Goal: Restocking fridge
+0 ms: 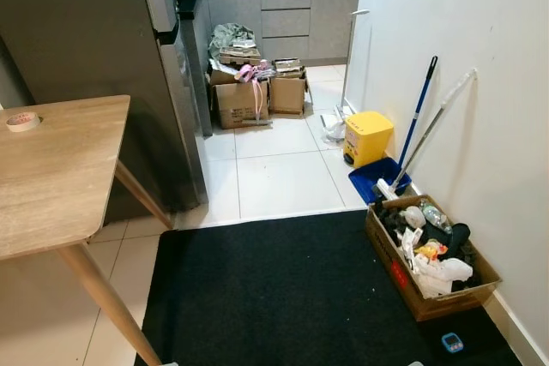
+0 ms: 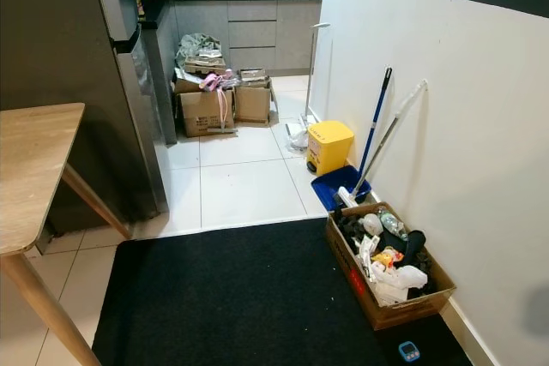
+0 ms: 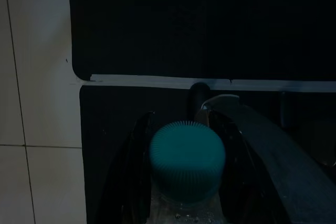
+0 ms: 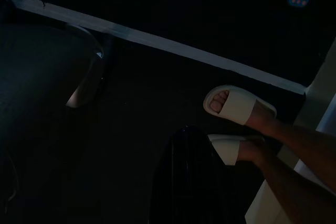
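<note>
Left end effector (image 3: 184,182) clamped on teal-capped bottle (image 3: 187,167); cardboard box (image 1: 429,297) full of clutter beside wall.

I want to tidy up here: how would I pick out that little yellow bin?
Follow the white wall on the right toward the kitchen. On the pale tiles at its foot, just beyond the blue dustpan, stands the yellow bin. It is the only bright yellow thing there, boxy with a lid, unlike the brown cardboard boxes.

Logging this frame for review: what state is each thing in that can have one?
fridge: door shut.
left gripper: shut on a teal-capped bottle, over the black mat.
cardboard box by the wall: open, full of odds and ends.
cardboard boxes near the kitchen: open, piled with stuff.
yellow bin: lid closed.
tape roll: flat on the wooden table.
</note>
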